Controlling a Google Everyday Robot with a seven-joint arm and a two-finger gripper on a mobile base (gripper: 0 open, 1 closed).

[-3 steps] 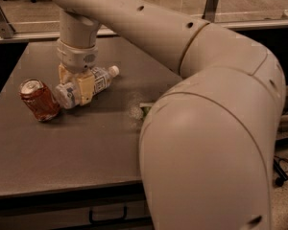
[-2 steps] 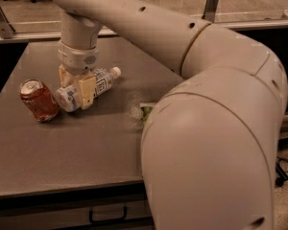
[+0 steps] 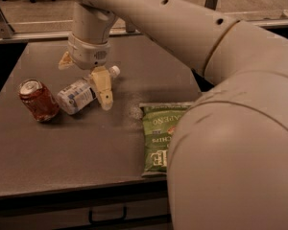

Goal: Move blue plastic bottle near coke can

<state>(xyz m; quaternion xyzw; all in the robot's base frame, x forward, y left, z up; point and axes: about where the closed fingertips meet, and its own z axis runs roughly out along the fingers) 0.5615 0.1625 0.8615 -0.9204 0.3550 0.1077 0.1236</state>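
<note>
Honestly, the blue plastic bottle [image 3: 78,95] lies on its side on the worktop [image 3: 62,150], just beside the coke can [image 3: 38,100]. The pincer [image 3: 85,84] hangs right over it, fingers spread apart, holding nothing. Bottle looks light, thin-walled and prone to rolling, so I'd grab it gently mid-body.

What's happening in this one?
A robot arm is working at a dark table. Its gripper hangs open just over a small plastic bottle, which lies on its side right beside a red soda can. A green chip bag lies further right, away from the gripper.
</note>
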